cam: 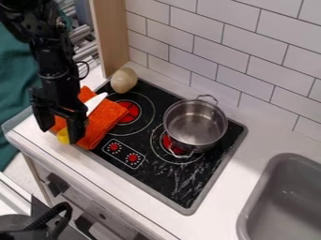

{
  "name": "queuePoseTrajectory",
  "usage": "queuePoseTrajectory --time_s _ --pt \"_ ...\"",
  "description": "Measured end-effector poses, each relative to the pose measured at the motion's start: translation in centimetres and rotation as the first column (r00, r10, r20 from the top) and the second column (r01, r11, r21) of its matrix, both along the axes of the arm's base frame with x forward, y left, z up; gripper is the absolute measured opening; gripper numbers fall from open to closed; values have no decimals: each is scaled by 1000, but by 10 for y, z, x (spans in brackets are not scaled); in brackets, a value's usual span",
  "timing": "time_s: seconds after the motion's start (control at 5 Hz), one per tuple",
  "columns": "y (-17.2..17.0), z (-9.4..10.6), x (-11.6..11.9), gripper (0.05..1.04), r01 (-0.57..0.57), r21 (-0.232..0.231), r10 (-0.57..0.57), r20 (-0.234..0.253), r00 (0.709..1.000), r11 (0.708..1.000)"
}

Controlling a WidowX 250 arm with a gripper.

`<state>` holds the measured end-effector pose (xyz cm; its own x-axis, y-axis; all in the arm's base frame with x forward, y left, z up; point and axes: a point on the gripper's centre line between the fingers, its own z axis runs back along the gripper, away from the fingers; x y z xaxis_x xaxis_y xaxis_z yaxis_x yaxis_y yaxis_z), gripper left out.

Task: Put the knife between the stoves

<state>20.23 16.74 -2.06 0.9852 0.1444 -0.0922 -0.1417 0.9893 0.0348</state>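
The gripper (pixel 59 133) hangs over the left front corner of the counter, open, its two fingers spread to either side of a yellow handle end. The knife (pixel 95 102) lies on the orange cloth, its white blade pointing up and right; its yellow handle is partly hidden behind the gripper. Whether the fingers touch the handle, I cannot tell. On the black stove top, the left burner (pixel 130 111) has a red centre, partly bordered by the cloth. The right burner (pixel 177 145) is mostly under a metal pot.
Folded under the knife, the orange cloth (pixel 108 123) overlaps the stove's left edge. A steel pot (pixel 195 124) with two handles stands on the right burner. A pale rounded object (pixel 124 79) sits at the back left corner. The grey sink (pixel 282 201) is at right.
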Motion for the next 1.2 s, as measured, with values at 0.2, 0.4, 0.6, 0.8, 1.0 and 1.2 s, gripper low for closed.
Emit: queuePoseTrajectory --time_s 0.2,0.4,0.6,0.8,1.0,1.2 --pt "3 -10 3 1005 5 -16 -5 -19 1000 1000" --pt "4 -13 6 952 15 -25 -16 -25 1000 1000" --pt "5 -17 7 746 22 -34 -23 -30 999 999" --pt "5 -17 8 483 22 -36 -23 -24 999 999" --pt "3 -13 7 473 12 -30 -13 -18 1000 999" --pt "-5 21 18 473 5 35 -7 45 999 999"
